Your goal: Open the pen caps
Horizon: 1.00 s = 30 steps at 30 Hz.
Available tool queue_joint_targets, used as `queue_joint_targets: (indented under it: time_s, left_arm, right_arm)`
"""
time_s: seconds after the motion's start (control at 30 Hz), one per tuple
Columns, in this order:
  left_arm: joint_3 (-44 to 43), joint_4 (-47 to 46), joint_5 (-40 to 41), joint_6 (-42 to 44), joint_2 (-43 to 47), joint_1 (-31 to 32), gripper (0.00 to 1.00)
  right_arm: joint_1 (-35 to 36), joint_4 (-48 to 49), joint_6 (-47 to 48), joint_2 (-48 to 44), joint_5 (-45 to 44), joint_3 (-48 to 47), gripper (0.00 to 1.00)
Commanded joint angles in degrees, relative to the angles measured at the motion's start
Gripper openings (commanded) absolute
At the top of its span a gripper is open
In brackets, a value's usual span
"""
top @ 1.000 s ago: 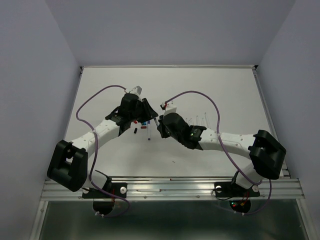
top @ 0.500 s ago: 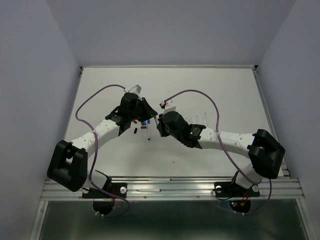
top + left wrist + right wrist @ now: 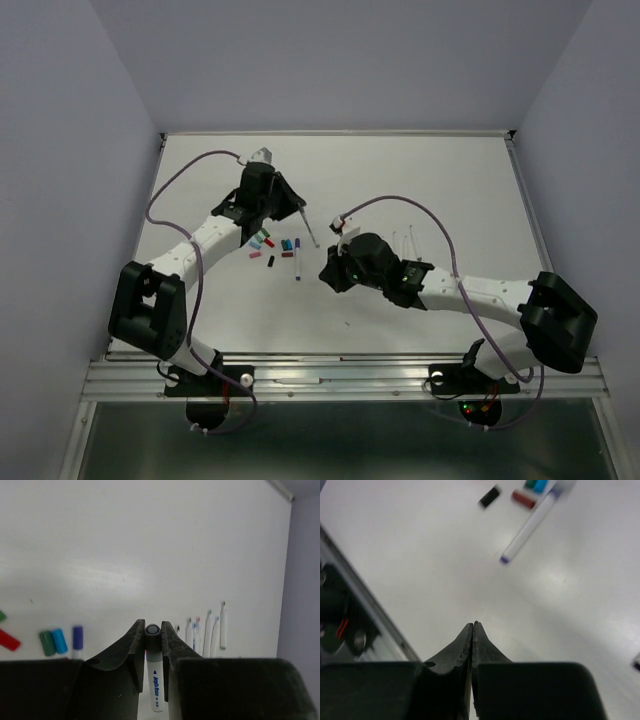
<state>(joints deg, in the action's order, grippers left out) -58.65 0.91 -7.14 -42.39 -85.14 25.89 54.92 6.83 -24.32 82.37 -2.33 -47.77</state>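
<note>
- While the left hand (image 3: 152,628) is pinching the held pen (image 3: 156,685) with its fingertips alone, close to one end, the barrel is risking a swivel or a slide out of that narrow grip as soon as anything is tugging along it.
- The right hand (image 3: 472,627) is sitting well apart from that pen, its fingers pressed together on nothing. Arriving like this, it is likelier to be knocking the pen than seizing a cap.
- Whether the held pen is wearing a cap is not showing in any view, so a pull is possibly being aimed at a bare end.
- Loose pen caps (image 3: 266,242) are lying on the desk (image 3: 430,180) just beside the left hand. A purple-ended pen (image 3: 297,262) is lying near them, and a row of uncapped pens (image 3: 400,240) is lying behind the right wrist. A dropped pen is apt to be scattering the caps.
- The left arm is reaching forward and bending inward, its hand apparently lifted off the desk and pointing the pen towards the centre.
- The right arm is stretching low and leftward across the desk, its hand tilting down at bare desk.
</note>
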Motion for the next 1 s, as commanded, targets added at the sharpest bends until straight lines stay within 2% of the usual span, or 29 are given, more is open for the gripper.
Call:
queue_joint_targets:
  time_s: [0.0, 0.13, 0.33, 0.37, 0.4, 0.43, 0.47, 0.5, 0.53, 0.63, 0.9, 0.97]
  left_arm:
    - [-7.61, -9.96, 9.24, 0.03, 0.59, -6.55, 0.0]
    - [-8.14, -10.05, 10.83, -0.67, 1.12, -7.78, 0.0]
    - [-4.29, -11.45, 5.14, -1.03, 3.14, -7.78, 0.0]
    - [-3.67, -11.45, 4.51, -0.94, 3.4, -7.78, 0.0]
    - [-2.97, -11.54, 3.98, -0.94, 3.75, -7.7, 0.0]
    - [-1.48, -11.8, 3.28, -1.03, 4.54, -7.44, 0.0]
    - [-0.77, -11.98, 2.14, -0.94, 4.9, -6.56, 0.0]
    - [0.02, -12.07, 1.78, -0.94, 5.77, -5.94, 0.0]
    - [1.42, -11.98, 1.43, -0.85, 6.21, -5.24, 0.0]
    - [3.8, -11.89, 1.16, -1.02, 8.05, -2.61, 0.0]
    - [9.26, -11.98, -0.42, -2.43, 12.19, 1.35, 0.0]
    - [9.7, -11.98, -0.33, -2.7, 12.81, 1.62, 0.0]
  right_arm:
    - [2.74, -3.84, -3.1, -4.4, 14.36, 5.4, 0.01]
    - [2.74, -3.67, -4.51, -6.87, 13.85, 7.51, 0.01]
    - [2.74, -4.02, -2.33, -7.14, -2.46, 4.37, 0.01]
    - [2.74, -4.1, -1.71, -6.7, -4.16, 4.35, 0.05]
    - [2.74, -4.02, -1.44, -6.26, -6.35, 3.22, 0.16]
    - [2.74, -4.02, -0.83, -5.12, -7.77, 1.03, 0.49]
    - [2.13, -3.93, 0.14, -4.42, -9.69, -0.29, 0.71]
    - [2.13, -3.93, 0.49, -3.54, -10.93, -2.83, 0.88]
    - [1.43, -3.93, 0.76, -2.66, -11.99, -4.16, 0.99]
    - [0.37, -3.76, 2.86, 1.21, -15.95, -7.77, 1.0]
    - [-1.74, -3.49, 7.79, 9.47, -15.16, -17.96, 1.0]
    - [-2.27, -3.23, 8.49, 10.97, -14.2, -18.94, 0.91]
